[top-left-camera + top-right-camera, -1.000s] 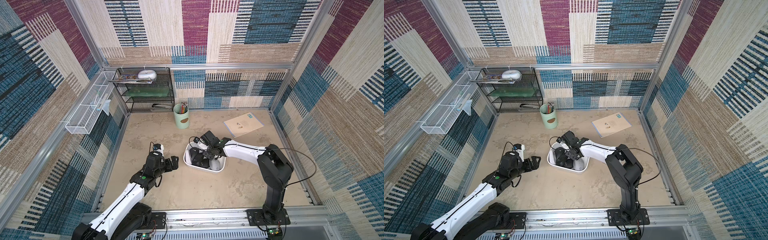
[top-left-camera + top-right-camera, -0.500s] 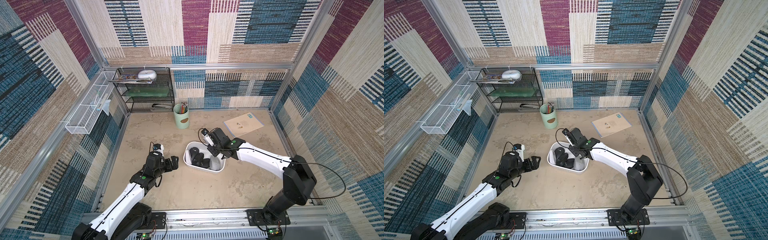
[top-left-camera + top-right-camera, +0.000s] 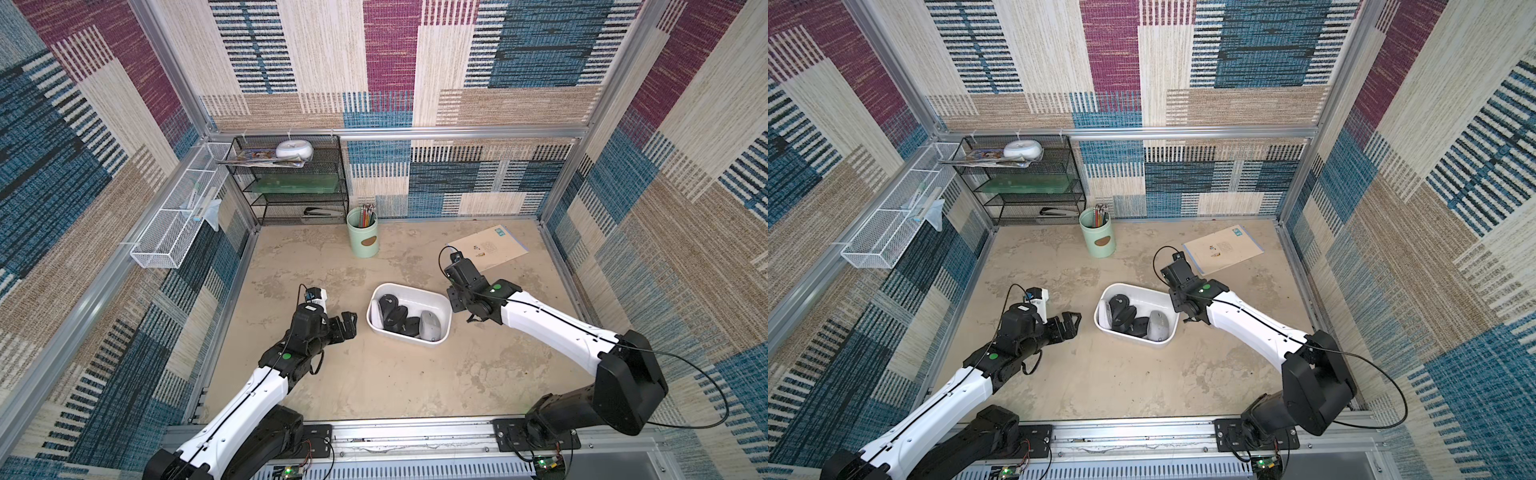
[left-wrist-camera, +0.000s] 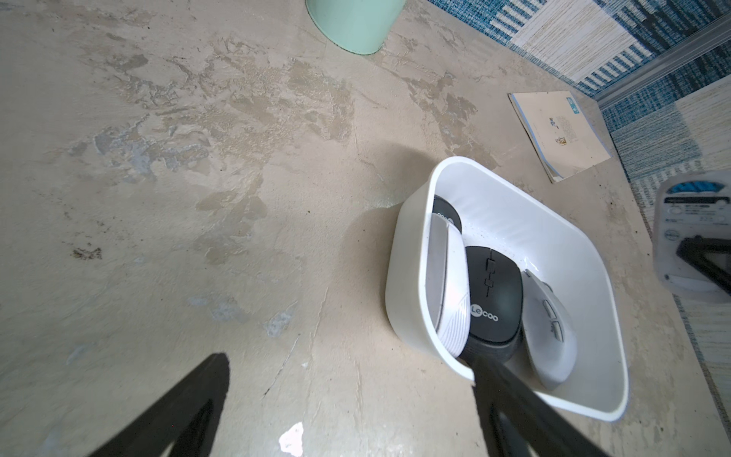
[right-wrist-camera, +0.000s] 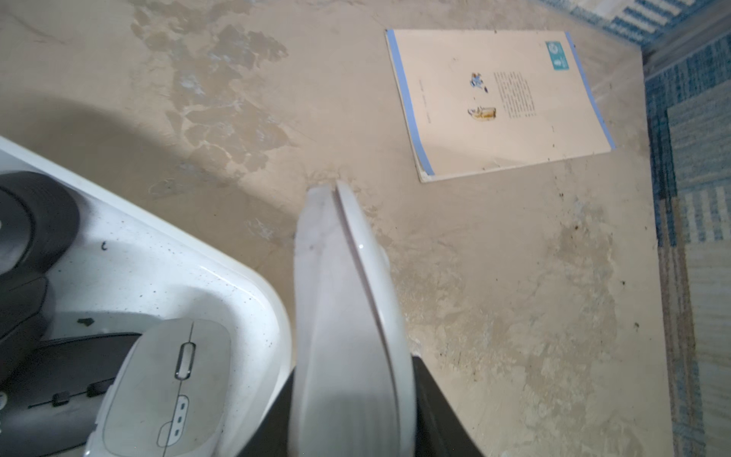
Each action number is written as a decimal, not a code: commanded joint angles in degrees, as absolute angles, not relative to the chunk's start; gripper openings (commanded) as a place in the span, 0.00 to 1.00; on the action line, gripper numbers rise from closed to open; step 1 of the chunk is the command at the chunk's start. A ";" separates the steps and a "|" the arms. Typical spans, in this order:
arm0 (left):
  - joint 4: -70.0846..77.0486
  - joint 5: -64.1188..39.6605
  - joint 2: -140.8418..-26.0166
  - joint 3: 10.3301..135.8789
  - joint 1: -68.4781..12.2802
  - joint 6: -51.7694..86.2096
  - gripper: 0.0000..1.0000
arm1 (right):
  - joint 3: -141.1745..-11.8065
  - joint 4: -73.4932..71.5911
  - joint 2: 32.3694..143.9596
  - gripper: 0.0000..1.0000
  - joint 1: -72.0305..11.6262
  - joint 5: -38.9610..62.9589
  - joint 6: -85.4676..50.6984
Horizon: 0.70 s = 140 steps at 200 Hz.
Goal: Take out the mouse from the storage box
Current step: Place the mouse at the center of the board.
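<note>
The white storage box [image 3: 415,286] [image 3: 1142,286] sits mid-floor and holds several mice, black and pale grey. My right gripper [image 3: 456,300] [image 5: 352,380] hangs just off the box's right rim, shut on a white mouse [image 5: 348,308] held on edge above the floor. The gripper hides that mouse in both top views. Its labelled underside [image 4: 688,221] shows in the left wrist view. My left gripper [image 3: 348,324] [image 4: 350,366] stands open and empty, left of the box wall [image 4: 407,285]. A black mouse [image 4: 494,292] lies between a white mouse [image 4: 451,292] and a grey mouse [image 4: 550,328].
A mint-green pen cup [image 3: 363,232] stands behind the box. A tan booklet [image 3: 488,252] [image 5: 498,103] lies flat at the back right, beyond the right gripper. A black wire shelf [image 3: 291,183] fills the back left corner, and a white wire basket [image 3: 178,216] hangs on the left wall.
My right gripper has pulled out of the box and swung right past its rim, with the white mouse in its grip. The left arm has stayed still.
</note>
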<state>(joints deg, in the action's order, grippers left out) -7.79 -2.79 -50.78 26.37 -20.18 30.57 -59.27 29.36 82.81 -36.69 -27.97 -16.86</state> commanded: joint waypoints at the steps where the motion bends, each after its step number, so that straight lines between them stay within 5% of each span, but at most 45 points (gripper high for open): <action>1: -7.58 -2.79 -50.61 26.61 -20.21 30.54 1.00 | -57.37 32.61 82.40 0.31 -35.59 -27.43 -24.70; 140: -7.60 -2.72 -50.64 26.63 -20.21 30.50 1.00 | -58.08 40.24 95.09 0.33 -33.17 -29.82 -34.20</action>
<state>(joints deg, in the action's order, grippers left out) -7.79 -2.83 -50.74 26.37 -20.18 30.72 -57.19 38.13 93.41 -33.21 -27.88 -32.71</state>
